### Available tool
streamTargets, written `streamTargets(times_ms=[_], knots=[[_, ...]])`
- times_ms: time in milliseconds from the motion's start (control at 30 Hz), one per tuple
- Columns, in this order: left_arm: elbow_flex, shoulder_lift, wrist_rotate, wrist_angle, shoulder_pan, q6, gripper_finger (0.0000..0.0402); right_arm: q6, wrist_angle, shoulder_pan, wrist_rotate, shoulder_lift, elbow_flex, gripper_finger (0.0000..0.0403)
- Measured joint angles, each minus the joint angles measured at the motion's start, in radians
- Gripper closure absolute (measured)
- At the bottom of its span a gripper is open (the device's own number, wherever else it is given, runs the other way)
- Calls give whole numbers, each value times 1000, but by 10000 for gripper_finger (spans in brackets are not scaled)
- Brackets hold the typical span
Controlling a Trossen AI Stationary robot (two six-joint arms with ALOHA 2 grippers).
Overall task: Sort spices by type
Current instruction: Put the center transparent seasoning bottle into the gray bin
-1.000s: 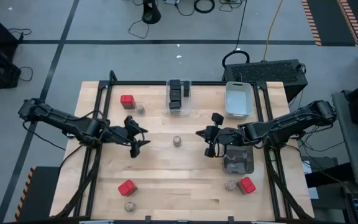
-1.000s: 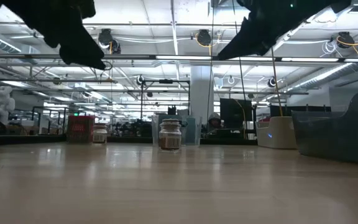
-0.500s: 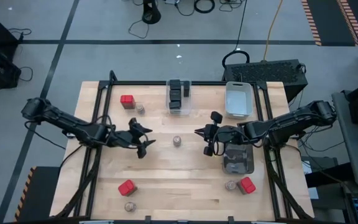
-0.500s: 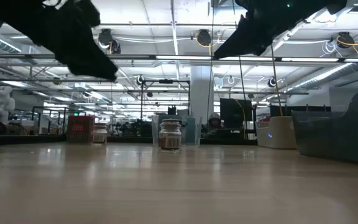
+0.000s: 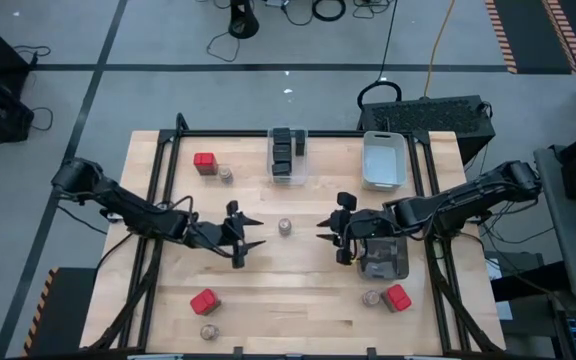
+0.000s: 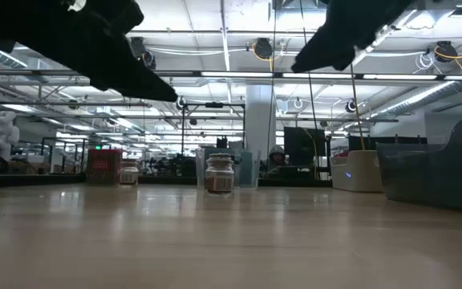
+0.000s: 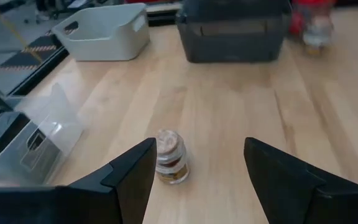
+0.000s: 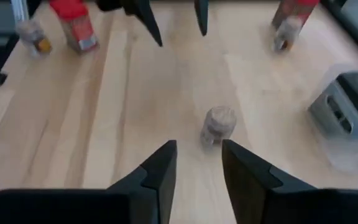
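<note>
You have a small round jar [image 5: 285, 228] standing upright at mid-table, its long axis vertical and its tan top facing up. The left gripper [image 5: 252, 241] hangs just left of it, fingers [image 7: 132, 177] spread about halfway and holding nothing. The right gripper [image 5: 329, 240] hangs to its right, near the dark bin [image 5: 383, 258], jaws parted by a narrow gap, also empty. Both point inward at the jar. A red tin [image 5: 204, 162] with a jar [image 5: 226, 175] stands far left, and dark tins [image 5: 286, 148] fill the clear bin [image 5: 288, 178].
</note>
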Motion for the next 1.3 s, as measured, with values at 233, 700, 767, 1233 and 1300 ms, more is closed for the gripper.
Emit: streamTargets(times_ms=[233, 700, 767, 1233, 1300], knots=[[-20, -60, 2, 18, 49, 106, 152, 35, -318, -8, -3, 4, 180, 269], [-355, -219, 56, 530, 141, 33, 152, -97, -68, -177, -156, 133, 193, 198], [-359, -219, 55, 524, 141, 33, 152, -106, -84, -202, -171, 185, 213, 182], [-359, -212, 50, 453, 144, 66, 152, -176, -87, -240, -187, 525, 464, 131], [-359, -212, 50, 437, 144, 66, 152, -176, -95, -240, -186, 543, 464, 132]])
